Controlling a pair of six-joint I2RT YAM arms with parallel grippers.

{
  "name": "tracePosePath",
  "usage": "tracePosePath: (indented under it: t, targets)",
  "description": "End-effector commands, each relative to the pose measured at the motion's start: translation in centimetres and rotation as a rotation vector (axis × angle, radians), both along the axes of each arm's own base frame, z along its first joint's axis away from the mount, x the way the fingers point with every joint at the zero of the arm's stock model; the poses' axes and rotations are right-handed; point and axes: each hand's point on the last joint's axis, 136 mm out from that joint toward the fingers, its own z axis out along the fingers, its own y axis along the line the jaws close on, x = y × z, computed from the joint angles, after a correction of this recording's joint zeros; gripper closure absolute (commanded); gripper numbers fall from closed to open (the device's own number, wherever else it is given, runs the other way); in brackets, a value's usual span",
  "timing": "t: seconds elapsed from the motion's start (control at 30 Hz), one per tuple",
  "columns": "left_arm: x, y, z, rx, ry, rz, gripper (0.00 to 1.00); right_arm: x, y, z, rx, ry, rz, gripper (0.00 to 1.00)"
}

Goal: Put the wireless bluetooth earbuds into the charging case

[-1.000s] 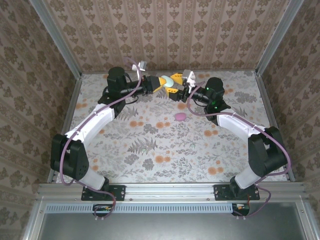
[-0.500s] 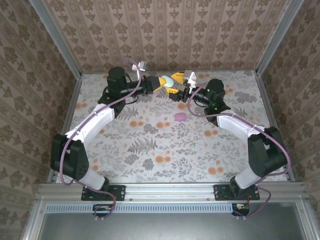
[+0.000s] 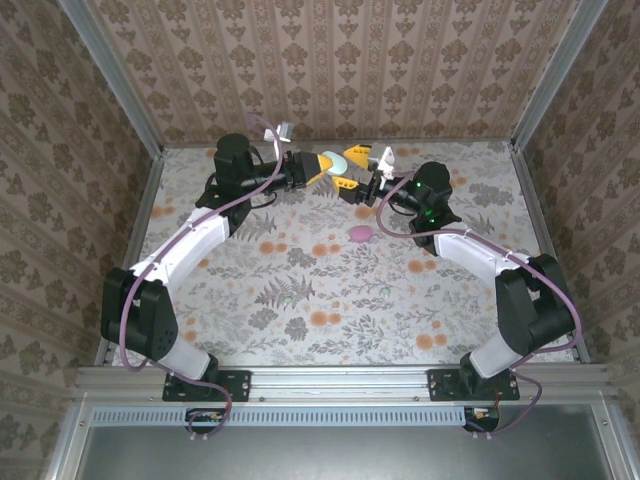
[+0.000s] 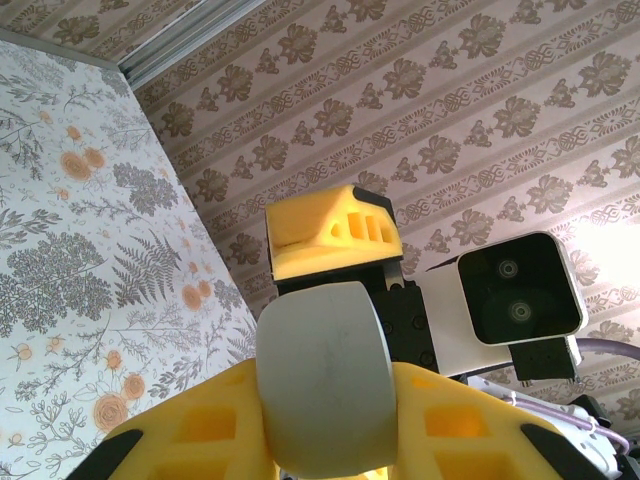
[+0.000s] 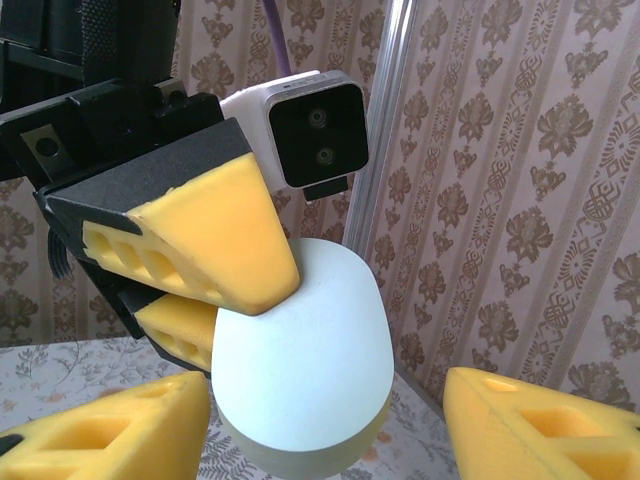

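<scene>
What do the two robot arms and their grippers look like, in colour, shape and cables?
The left arm and the right arm each have black rounded joints and a white curved link, with a purple cable running alongside. The left gripper and the right gripper have black bodies, wedge-shaped yellow fingers with hollow ribbed sides, and a white boxy camera with two lenses.

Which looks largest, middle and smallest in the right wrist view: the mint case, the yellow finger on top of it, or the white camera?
1. mint case, largest.
2. yellow finger, pressing on the case.
3. white camera, smallest; it sits farther back, so its true size is unsure.
</scene>
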Motion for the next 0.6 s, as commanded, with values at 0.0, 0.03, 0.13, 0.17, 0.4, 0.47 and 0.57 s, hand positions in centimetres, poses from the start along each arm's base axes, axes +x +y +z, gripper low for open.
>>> tracePosePath:
  t: [0.0,0.03,0.13,0.17,0.4,0.47,0.57]
  targets:
    - [-0.60,0.21,1.40,-0.020,-0.033,-0.007,0.85,-0.86,0.24,2.47,0.024,-0.075,0.016,0.35]
    - [-0.57,0.22,1.46,-0.021,-0.033,-0.006,0.85,-0.90,0.43,2.42,0.020,-0.074,0.024,0.36]
    - [-0.59,0.15,1.46,-0.021,-0.034,-0.009,0.84,-0.83,0.67,2.31,0.012,-0.072,0.027,0.38]
    - [-0.54,0.19,1.46,-0.021,-0.031,-0.008,0.85,-0.82,0.78,2.27,0.012,-0.070,0.029,0.38]
    - [-0.56,0.12,1.32,-0.020,-0.029,-0.010,0.85,-0.72,0.94,2.26,0.009,-0.066,0.030,0.44]
    - [-0.59,0.10,1.46,-0.021,-0.032,-0.011,0.85,-0.71,1.06,2.13,-0.002,-0.060,0.034,0.44]
    - [-0.60,0.07,1.47,-0.021,-0.031,-0.013,0.84,-0.58,1.21,1.94,-0.007,-0.053,0.035,0.46]
